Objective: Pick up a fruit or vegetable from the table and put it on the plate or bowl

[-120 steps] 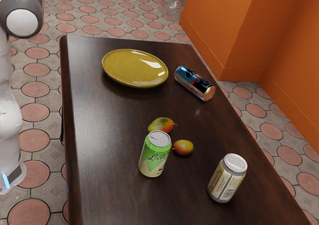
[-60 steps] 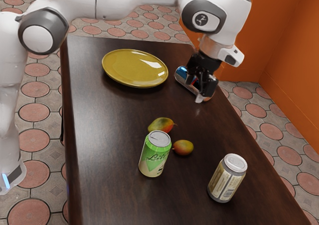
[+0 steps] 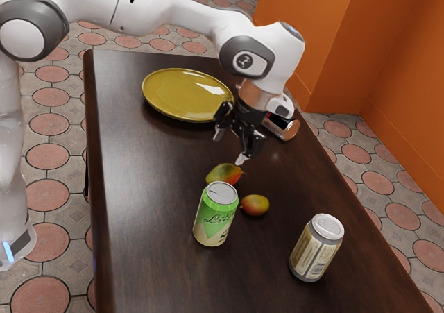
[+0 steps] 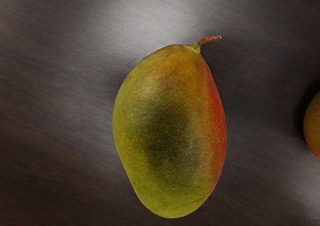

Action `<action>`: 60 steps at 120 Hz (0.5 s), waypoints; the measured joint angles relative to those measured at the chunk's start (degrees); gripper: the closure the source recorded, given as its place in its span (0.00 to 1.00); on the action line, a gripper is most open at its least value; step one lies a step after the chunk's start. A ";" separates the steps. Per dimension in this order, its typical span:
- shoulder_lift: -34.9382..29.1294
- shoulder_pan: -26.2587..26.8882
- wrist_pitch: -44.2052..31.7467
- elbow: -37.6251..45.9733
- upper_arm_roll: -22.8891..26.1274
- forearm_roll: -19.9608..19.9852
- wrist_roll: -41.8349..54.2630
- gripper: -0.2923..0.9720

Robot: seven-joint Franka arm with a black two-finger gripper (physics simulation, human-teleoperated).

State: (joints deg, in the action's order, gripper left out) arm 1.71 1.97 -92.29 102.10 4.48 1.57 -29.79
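Note:
A green-and-red mango lies on the dark table near its middle; in the wrist view this mango sits straight under my hand, stem up. A smaller orange mango rests just to the exterior view's right of it, and its edge peeks in at the side of the wrist view. My gripper hangs open a short way above the larger mango, touching nothing. The yellow plate sits at the far end of the table, beyond my hand.
A green soda can stands upright right in front of the larger mango. A blue-red can lies on its side behind my wrist. A beige can stands near the front right. An orange wall flanks the table.
My arm has swung from over the lying can toward the exterior view's left and down, ending above the larger mango. The objects on the table have stayed put.

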 joint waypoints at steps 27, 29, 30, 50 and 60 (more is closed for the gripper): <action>0.16 1.54 -4.16 4.32 0.00 -0.05 -3.81 0.23; 0.19 1.69 -4.54 4.62 -0.04 -0.15 -4.03 0.23; 0.21 1.76 -4.73 4.75 -0.05 -0.20 -4.15 0.23; 0.15 2.76 -7.29 5.46 -1.17 -1.90 -5.75 0.23; 0.29 2.12 -8.30 5.49 -1.28 -3.13 -6.35 0.23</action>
State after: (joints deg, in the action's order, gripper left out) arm 2.00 4.10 -100.59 107.58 3.20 -1.55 -36.14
